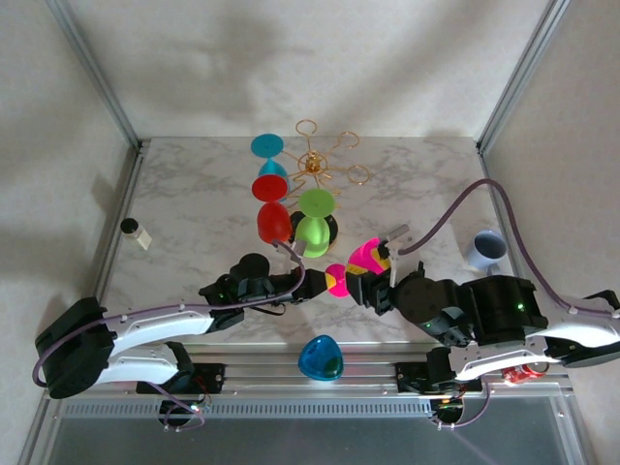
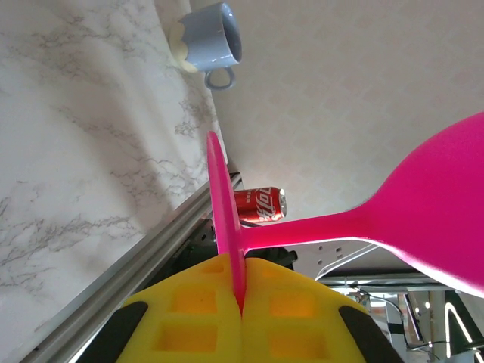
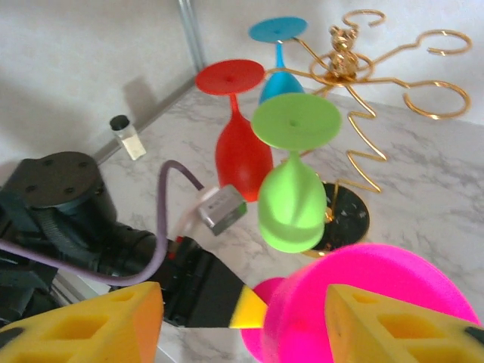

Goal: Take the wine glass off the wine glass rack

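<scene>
Off the wine glass rack (image 3: 342, 57): my left end effector (image 2: 242, 302) pinches the pink wine glass (image 2: 431, 204) by its foot, my right end effector (image 3: 242, 302) spread around the bowl; handover to the right likely next.

Blue glass (image 1: 266, 145), red glass (image 1: 274, 223) and green glass (image 1: 316, 203) hang crowding the near-left side of the wine glass rack (image 1: 315, 166). Bare table (image 1: 194, 194) lies open between those 3 and the vial (image 1: 136, 231), and between rack and mug (image 1: 487, 249).
</scene>
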### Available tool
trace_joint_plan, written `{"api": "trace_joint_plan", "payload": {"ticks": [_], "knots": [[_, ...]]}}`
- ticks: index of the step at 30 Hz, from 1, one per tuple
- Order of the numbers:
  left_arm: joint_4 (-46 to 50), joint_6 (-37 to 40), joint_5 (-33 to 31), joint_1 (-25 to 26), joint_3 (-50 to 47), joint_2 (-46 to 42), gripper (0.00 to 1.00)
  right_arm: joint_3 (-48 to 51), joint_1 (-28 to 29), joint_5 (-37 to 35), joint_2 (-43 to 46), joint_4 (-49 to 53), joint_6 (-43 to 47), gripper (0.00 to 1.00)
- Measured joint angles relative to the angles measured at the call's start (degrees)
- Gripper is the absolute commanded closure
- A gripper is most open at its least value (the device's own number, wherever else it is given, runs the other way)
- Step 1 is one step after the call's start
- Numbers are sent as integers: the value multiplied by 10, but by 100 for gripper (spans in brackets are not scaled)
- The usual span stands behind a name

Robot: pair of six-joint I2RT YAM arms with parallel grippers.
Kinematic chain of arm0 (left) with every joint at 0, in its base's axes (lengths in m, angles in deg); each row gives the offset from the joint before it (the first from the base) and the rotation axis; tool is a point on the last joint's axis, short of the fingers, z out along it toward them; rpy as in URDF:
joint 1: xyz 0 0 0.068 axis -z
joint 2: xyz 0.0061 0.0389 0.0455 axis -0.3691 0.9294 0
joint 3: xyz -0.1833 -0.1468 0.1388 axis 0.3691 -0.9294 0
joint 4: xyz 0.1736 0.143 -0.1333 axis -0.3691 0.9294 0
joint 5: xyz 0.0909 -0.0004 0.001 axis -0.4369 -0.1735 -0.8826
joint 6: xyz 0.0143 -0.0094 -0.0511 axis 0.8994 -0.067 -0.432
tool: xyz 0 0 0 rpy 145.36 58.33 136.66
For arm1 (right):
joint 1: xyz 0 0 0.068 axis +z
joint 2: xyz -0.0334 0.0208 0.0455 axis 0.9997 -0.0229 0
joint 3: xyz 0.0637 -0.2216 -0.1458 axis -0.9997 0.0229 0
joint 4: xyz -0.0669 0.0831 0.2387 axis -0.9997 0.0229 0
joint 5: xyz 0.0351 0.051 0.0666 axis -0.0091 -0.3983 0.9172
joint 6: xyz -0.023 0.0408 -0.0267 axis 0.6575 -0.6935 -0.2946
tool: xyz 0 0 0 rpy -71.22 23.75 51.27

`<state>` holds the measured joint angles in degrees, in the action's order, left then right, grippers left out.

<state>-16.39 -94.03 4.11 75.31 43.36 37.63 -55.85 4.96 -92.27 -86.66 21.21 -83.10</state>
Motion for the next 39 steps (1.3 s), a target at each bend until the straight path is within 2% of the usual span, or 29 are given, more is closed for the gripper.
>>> {"api": "trace_joint_plan", "payload": {"ticks": [7,16,19,24,28,37,39], "knots": [[-48,-7,-1,0,-30,2,100,-3,-45,30,0,48,-28,33],[-78,-9,-1,0,-31,12,100,-3,-118,118,-21,47,-21,40],[-82,-9,-1,0,-31,17,100,-3,-132,145,-43,43,-12,48],[-82,-9,-1,0,-31,17,100,-3,-148,179,-60,41,2,69],[-82,-9,-1,0,-31,17,100,-3,-154,189,-60,38,5,80],[-77,-7,-1,0,-31,17,100,-3,-156,209,-58,34,-2,99],[-76,-6,-1,0,-30,17,100,-3,-157,211,-58,34,-4,100]]}}
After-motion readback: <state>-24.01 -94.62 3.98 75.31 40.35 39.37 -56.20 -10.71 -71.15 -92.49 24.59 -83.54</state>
